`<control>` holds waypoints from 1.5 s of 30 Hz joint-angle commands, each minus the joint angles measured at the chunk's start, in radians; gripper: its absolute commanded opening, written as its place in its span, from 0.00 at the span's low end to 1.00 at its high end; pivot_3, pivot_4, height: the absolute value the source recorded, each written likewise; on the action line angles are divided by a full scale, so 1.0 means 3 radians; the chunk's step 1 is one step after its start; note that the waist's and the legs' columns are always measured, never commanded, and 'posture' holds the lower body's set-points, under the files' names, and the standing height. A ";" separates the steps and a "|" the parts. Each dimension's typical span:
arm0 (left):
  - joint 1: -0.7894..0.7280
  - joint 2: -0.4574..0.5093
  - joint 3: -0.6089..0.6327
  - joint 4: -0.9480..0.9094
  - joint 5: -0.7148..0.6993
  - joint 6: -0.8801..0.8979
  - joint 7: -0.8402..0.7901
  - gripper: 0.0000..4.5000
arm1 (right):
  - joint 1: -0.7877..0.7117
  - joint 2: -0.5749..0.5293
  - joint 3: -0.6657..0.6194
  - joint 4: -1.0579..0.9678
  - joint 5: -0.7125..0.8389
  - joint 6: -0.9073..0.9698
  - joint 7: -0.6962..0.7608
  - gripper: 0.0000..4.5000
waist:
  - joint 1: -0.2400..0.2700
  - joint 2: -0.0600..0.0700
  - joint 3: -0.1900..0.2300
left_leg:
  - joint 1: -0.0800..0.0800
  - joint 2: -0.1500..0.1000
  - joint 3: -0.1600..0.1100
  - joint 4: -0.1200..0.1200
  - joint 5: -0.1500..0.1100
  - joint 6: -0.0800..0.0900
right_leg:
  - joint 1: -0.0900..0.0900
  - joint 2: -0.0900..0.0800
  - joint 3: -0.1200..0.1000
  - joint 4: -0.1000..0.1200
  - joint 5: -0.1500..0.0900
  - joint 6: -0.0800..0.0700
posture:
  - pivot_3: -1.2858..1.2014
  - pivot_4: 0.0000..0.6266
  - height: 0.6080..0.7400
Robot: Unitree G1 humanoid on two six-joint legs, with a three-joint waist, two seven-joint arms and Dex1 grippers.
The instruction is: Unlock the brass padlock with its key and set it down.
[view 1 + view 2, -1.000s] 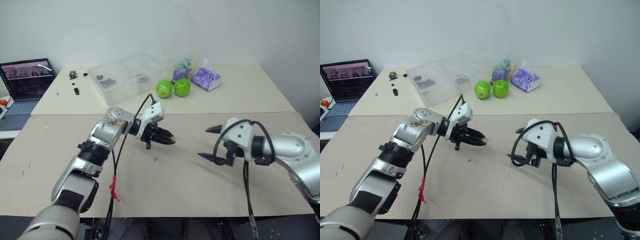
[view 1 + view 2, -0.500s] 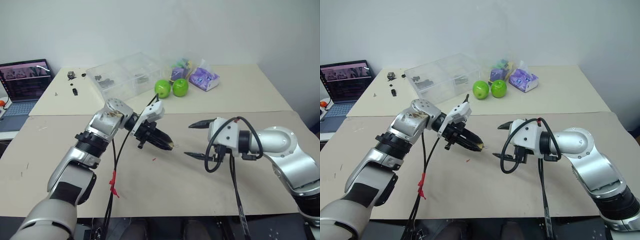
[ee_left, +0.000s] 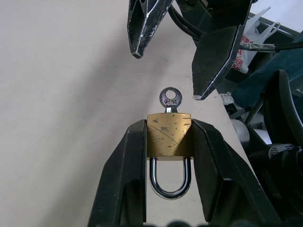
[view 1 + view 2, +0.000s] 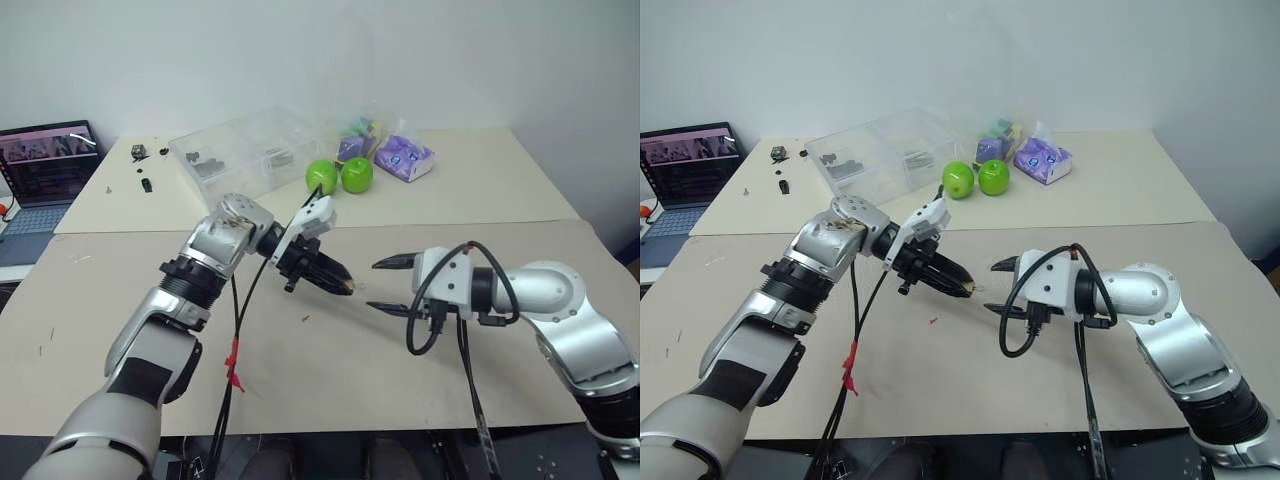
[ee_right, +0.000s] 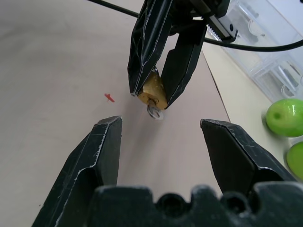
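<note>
Above a beige table (image 4: 330,370), the left gripper (image 3: 168,142) is clamped on a small brass padlock (image 3: 168,141), held in the air. A silver key (image 3: 170,99) sticks out of the padlock's end toward the right gripper (image 4: 382,287). The right gripper's two black fingers (image 5: 106,151) stand apart, just in front of the key, not touching it.

Silver-grey jointed arms, black tapered fingers on each pincer (image 4: 383,285), looping black cables, red tie

The left tool (image 5: 158,97) grips the brass padlock (image 5: 152,89), the key (image 5: 154,110) protruding.
</note>
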 commanded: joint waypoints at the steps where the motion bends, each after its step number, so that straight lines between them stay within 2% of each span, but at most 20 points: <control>1: -0.0091 -0.0018 0.0070 -0.0121 -0.0054 0.0010 -0.0017 0.19 | -0.0119 0.0081 -0.0022 -0.0047 0.0014 -0.0013 -0.0023 0.58 | 0.0002 0.0000 0.0000 | 0.0000 0.0001 0.0000 0.0000 0.0000 0.0000 | 0.0000 0.0001 0.0000 0.0000 0.0000 0.0000 | 0.52 0.24 1.00; 3: -0.0101 -0.0046 0.0071 -0.0127 -0.0060 0.0031 -0.0002 0.19 | -0.0129 0.0109 -0.0008 -0.0042 -0.0011 -0.0012 -0.0031 0.46 | 0.0003 0.0000 0.0000 | 0.0000 0.0001 -0.0001 0.0000 0.0000 0.0000 | 0.0000 0.0002 0.0000 0.0001 0.0000 0.0000 | 0.52 0.24 1.00; 6: -0.0090 -0.0091 0.0065 -0.0161 -0.0061 0.0057 0.0024 0.19 | -0.0123 0.0139 0.0007 -0.0032 -0.0028 -0.0017 -0.0035 0.46 | 0.0004 0.0000 0.0000 | 0.0000 0.0000 -0.0001 0.0001 0.0000 0.0000 | 0.0000 0.0001 0.0000 0.0001 0.0000 0.0000 | 0.52 0.24 1.00; 9: -0.0052 -0.0087 0.0041 -0.0232 -0.0059 0.0073 -0.0003 0.19 | -0.0126 0.0161 0.0006 -0.0029 -0.0033 -0.0008 -0.0045 0.32 | 0.0004 0.0000 0.0000 | 0.0000 0.0000 -0.0001 0.0000 0.0000 0.0000 | 0.0000 0.0001 0.0000 0.0000 0.0000 0.0000 | 0.52 0.24 1.00; 10: -0.0045 -0.0082 0.0036 -0.0251 -0.0059 0.0078 -0.0011 0.19 | -0.0127 0.0166 0.0005 -0.0029 -0.0038 -0.0004 -0.0050 0.24 | 0.0004 0.0000 0.0000 | 0.0000 0.0001 -0.0001 0.0000 0.0000 0.0000 | 0.0000 0.0001 0.0000 0.0000 0.0000 0.0000 | 0.52 0.24 1.00; 28: -0.0241 0.0028 0.0053 0.0113 0.0068 -0.0174 -0.0104 0.19 | 0.0002 -0.0052 -0.0199 -0.0085 0.0065 0.0053 0.0054 0.24 | 0.0004 0.0000 0.0000 | 0.0001 0.0001 0.0000 0.0000 -0.0001 0.0001 | -0.0001 0.0002 0.0002 0.0001 0.0000 0.0000 | 0.52 0.24 1.00; 45: -0.0255 -0.0066 0.0050 0.0063 0.0048 -0.0121 -0.0101 0.19 | -0.0058 0.0012 -0.0120 -0.0062 0.0026 0.0068 -0.0036 0.24 | 0.0003 -0.0001 0.0001 | 0.0001 0.0001 0.0000 0.0000 -0.0001 0.0002 | -0.0001 0.0002 0.0002 0.0001 -0.0001 0.0000 | 0.52 0.24 1.00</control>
